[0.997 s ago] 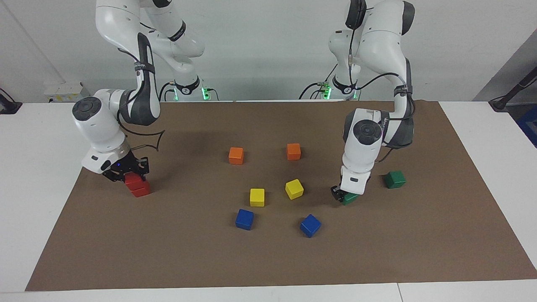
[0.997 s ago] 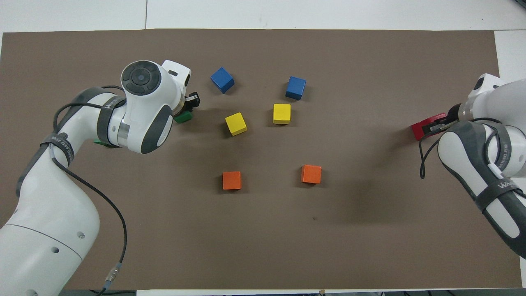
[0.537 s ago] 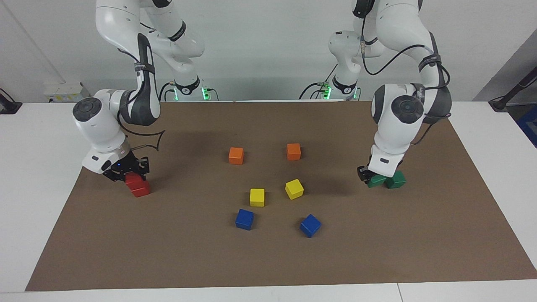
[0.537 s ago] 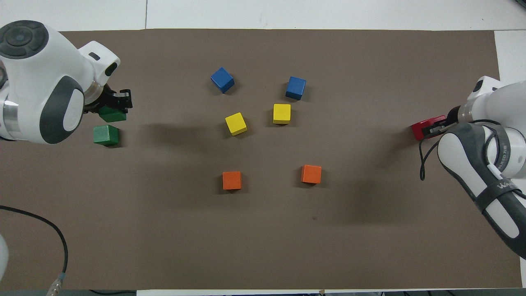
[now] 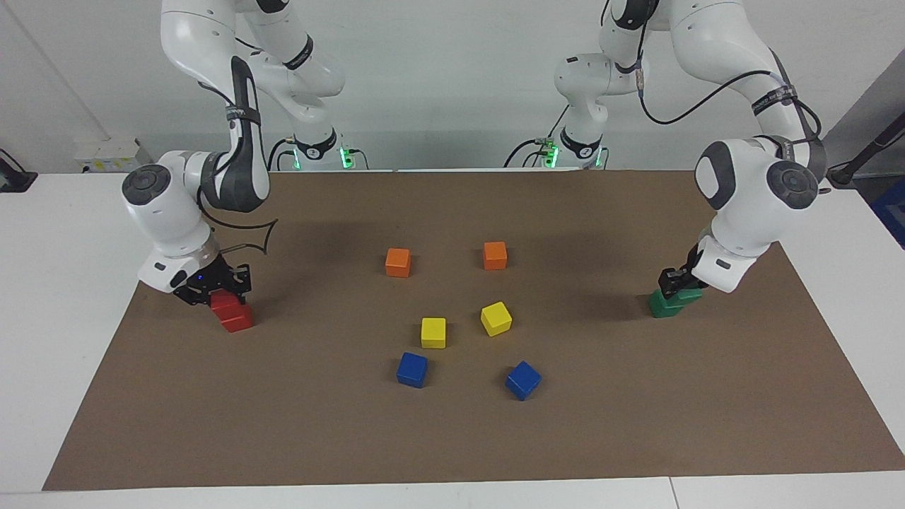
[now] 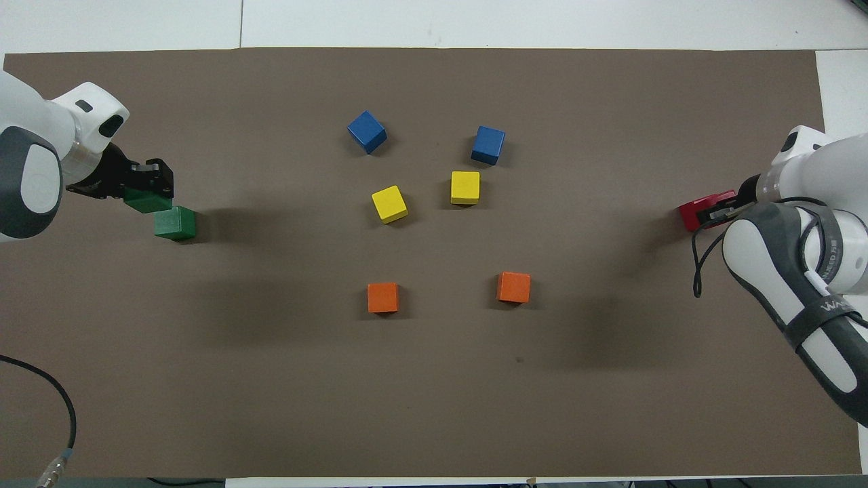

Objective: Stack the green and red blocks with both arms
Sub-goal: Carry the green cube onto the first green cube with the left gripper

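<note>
At the left arm's end of the mat, my left gripper (image 5: 676,288) (image 6: 149,188) is shut on a dark green block (image 5: 687,295) (image 6: 144,202). It holds that block low over the second green block (image 5: 660,307) (image 6: 175,224), and I cannot tell whether the two touch. At the right arm's end, my right gripper (image 5: 216,290) (image 6: 716,211) is shut on a red block (image 5: 225,304) (image 6: 693,213). This block rests on the second red block (image 5: 238,322), a little askew. The lower red block is hidden in the overhead view.
Mid-mat lie two orange blocks (image 5: 398,262) (image 5: 495,255), two yellow blocks (image 5: 433,332) (image 5: 495,318) and two blue blocks (image 5: 412,369) (image 5: 523,379). The brown mat (image 5: 452,438) covers most of the white table.
My left gripper has carried its green block from beside the yellow blocks toward the left arm's end, over the other green block. The right arm and the red blocks have not moved.
</note>
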Robot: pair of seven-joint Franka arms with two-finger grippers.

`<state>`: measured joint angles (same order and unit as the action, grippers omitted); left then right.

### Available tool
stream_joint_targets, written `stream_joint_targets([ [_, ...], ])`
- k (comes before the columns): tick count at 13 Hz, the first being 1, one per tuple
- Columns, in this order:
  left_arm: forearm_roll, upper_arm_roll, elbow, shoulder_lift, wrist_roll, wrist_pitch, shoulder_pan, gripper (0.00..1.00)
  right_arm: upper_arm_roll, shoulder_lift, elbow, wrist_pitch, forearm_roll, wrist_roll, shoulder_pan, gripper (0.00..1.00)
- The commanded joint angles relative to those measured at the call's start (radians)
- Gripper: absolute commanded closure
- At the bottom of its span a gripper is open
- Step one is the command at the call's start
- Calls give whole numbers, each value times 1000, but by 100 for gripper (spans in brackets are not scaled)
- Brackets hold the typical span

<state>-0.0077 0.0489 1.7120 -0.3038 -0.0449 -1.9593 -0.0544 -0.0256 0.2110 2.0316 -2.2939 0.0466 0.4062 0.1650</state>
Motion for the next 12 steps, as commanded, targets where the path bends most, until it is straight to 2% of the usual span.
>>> stream_joint_targets([
  [1,-20,3,73,31,20,-78,-7,100,-8,-15,18,-12,9,-33,7,27],
  [2,-20,5,78,31,22,-92,-22,100,-8,-15,18,-10,9,-49,7,8],
  [3,-20,5,81,29,31,-99,-30,100,-8,-15,18,-10,9,-56,7,0],
  [8,-20,5,120,38,43,-115,-39,100,-8,-9,2,-7,9,-55,13,0],
  [12,-18,5,155,48,92,-124,-35,100,-10,-5,-68,16,-2,-76,4,0],
])
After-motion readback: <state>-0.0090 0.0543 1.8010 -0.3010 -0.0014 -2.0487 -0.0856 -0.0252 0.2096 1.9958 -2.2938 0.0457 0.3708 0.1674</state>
